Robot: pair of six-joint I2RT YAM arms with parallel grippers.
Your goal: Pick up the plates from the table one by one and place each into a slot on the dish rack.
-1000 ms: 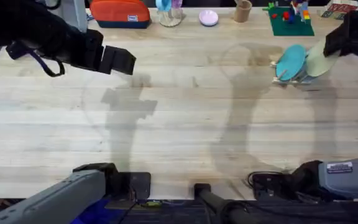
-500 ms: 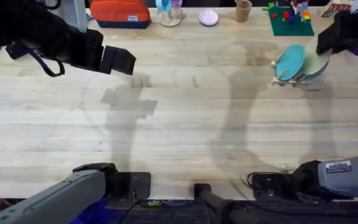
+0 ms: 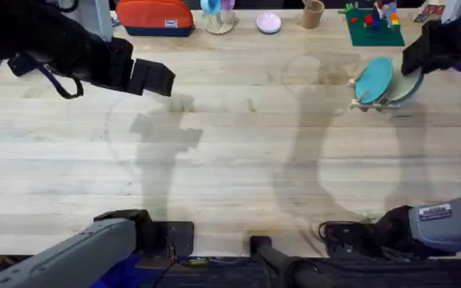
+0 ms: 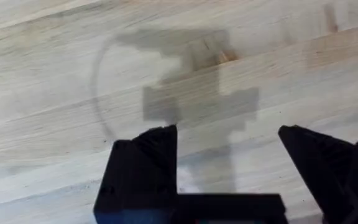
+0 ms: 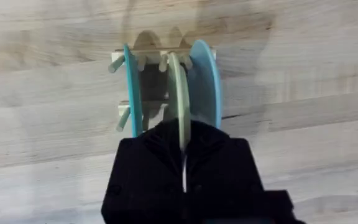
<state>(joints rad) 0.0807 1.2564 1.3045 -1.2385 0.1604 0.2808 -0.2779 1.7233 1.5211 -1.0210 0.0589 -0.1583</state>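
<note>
Overhead caption: last plate going into the dish rack [image 3: 374,96].

My left gripper [image 4: 229,174] hangs released, far left of it. My right gripper [image 5: 184,155] pinches the cream plate [image 5: 178,93] between teal [image 5: 131,87] and blue [image 5: 205,78]; I'd seat it upright before releasing.

Right gripper [image 3: 419,62] meets plates [image 3: 374,78] standing in dish rack [image 3: 366,102].

Table [image 3: 230,160]: pale wood planks with visible grain, crossed by grey shadows.
Rack [image 5: 143,56]: light natural wood.
Plates in the rack: teal plate [image 5: 131,87], cream plate [image 5: 178,93], light blue plate [image 5: 207,78].
Grippers: left gripper [image 4: 229,168] black, right gripper [image 5: 185,163] black.
Beyond the rack: green baseplate [image 3: 374,30] carrying red, blue and yellow bricks; pink dish [image 3: 268,22]; orange-red pouch [image 3: 154,16] with a dark band.
</note>
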